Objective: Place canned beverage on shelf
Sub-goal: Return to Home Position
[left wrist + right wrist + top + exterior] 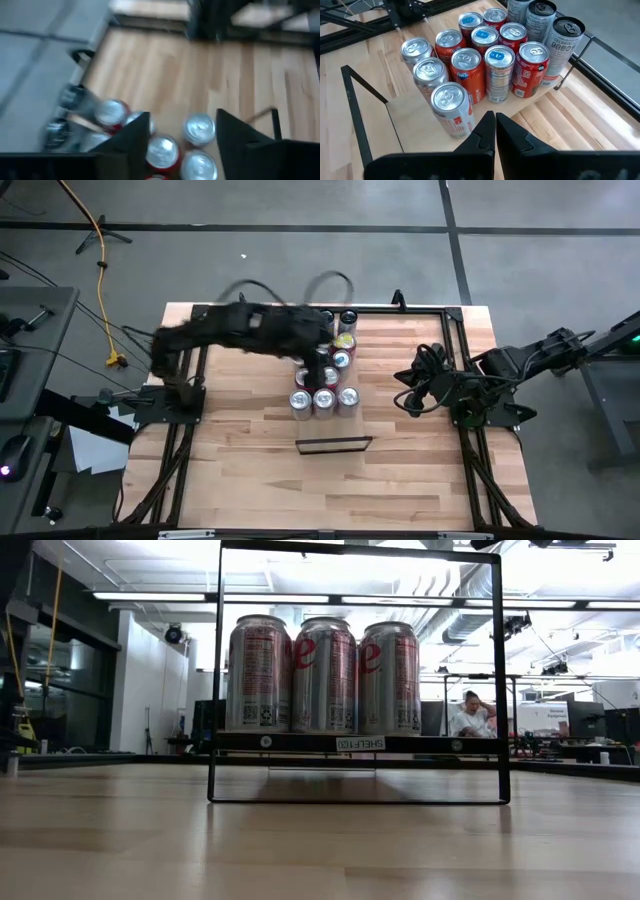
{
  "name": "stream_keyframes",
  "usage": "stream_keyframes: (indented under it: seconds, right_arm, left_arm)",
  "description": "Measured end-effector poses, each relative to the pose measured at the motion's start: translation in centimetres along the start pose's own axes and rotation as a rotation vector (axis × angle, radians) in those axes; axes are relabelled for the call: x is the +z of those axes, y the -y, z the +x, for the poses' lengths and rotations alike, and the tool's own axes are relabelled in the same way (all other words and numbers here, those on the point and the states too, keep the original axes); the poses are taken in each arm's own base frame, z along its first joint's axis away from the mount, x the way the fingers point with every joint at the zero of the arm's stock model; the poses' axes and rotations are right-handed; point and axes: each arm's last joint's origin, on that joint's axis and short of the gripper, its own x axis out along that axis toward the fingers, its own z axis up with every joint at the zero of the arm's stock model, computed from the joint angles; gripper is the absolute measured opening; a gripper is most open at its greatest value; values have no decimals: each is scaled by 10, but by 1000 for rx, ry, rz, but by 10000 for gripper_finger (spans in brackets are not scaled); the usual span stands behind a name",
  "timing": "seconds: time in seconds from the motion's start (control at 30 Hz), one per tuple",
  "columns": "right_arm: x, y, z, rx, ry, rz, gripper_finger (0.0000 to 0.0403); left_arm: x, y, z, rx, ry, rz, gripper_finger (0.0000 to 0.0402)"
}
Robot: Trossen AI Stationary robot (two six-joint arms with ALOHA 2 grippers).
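Many cans stand upright in a tight group on the shelf, a pale raised board. Three silver cans line its near end above the black lip. Behind them are red and orange cans and tall silver-white cans at the far end. My left gripper hovers open over the group's near part; nothing is between its fingers, and the can tops show below. My right gripper waits shut to the right of the cans, holding nothing.
A thin black wire frame stands upright on the table just in front of the shelf's near end. Black rails border the tabletop. Bare wood lies left and right of the cans. A person sits far behind the table.
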Motion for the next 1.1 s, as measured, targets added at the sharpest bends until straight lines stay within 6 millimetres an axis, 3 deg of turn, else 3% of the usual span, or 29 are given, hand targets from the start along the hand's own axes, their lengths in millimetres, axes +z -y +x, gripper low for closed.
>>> stream_keyframes:
  seconds: [0.27,0.37,0.47,0.63,0.83,0.97,1.1]
  right_arm:
    - [0,0,0,0,-5,-9,0]
    - [0,0,0,3,-6,-26,0]
    - [0,0,0,3,-7,-34,0]
    - [0,0,0,6,-6,-33,0]
    - [1,-1,0,15,6,-22,0]
    - [2,-2,0,19,13,-6,0]
    - [3,-2,0,26,21,21,0]
  left_arm:
    - [-12,-9,-106,204,226,-33,13]
    - [-25,-6,-134,257,267,-60,13]
    - [-46,1,-149,294,299,-86,8]
    - [-91,14,-147,324,364,-163,4]
    - [-134,17,-126,195,530,-230,1]
    - [-152,7,-109,5,711,-193,1]
    - [-170,-15,-94,-116,885,-151,0]
